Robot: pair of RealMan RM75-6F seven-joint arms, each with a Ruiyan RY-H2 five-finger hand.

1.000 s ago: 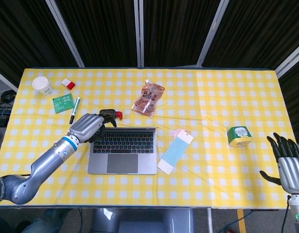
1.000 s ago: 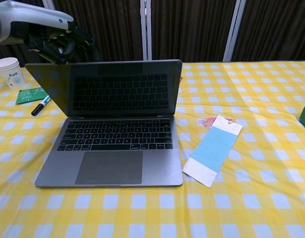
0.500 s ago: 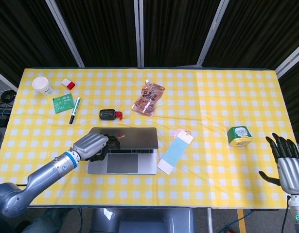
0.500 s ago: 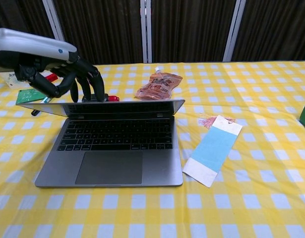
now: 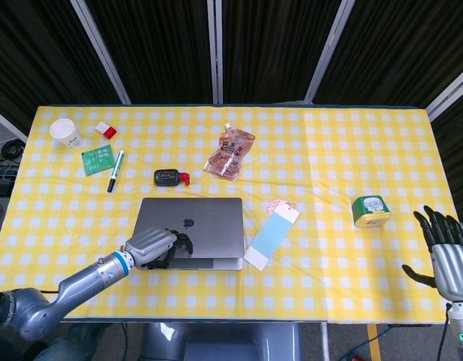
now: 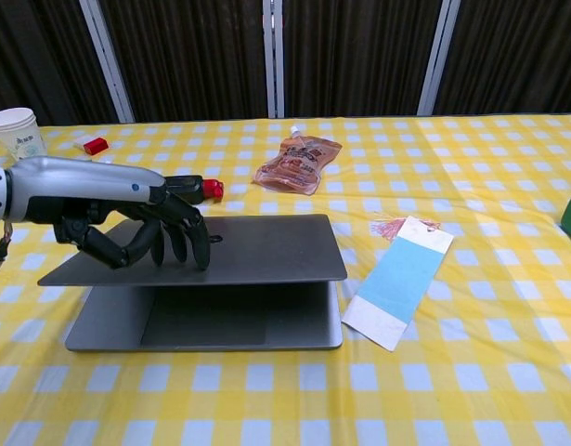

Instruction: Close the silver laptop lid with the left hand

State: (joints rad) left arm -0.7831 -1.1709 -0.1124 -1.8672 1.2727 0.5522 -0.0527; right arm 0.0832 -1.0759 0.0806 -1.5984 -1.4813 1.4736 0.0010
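Note:
The silver laptop [image 5: 205, 226] [image 6: 266, 249] lies near the table's front, left of centre. Its lid is nearly down, with a narrow gap still showing above the base in the chest view. My left hand [image 5: 154, 245] [image 6: 136, 226] rests on the lid's top near its front left part, fingers curled down and pressing on it. My right hand [image 5: 446, 252] hovers off the table's right front corner, fingers spread, holding nothing.
A blue and white card [image 5: 271, 235] [image 6: 399, 282] lies just right of the laptop. Behind it are a black and red device [image 5: 168, 177], a snack pouch [image 5: 229, 153], a marker [image 5: 115, 171], a green board [image 5: 98, 159], a paper cup [image 5: 65, 133]. A green tin [image 5: 370, 210] sits right.
The lid has swung from upright down to almost flat over the keyboard. My left hand followed it forward and down, staying on the lid. The right hand stayed put.

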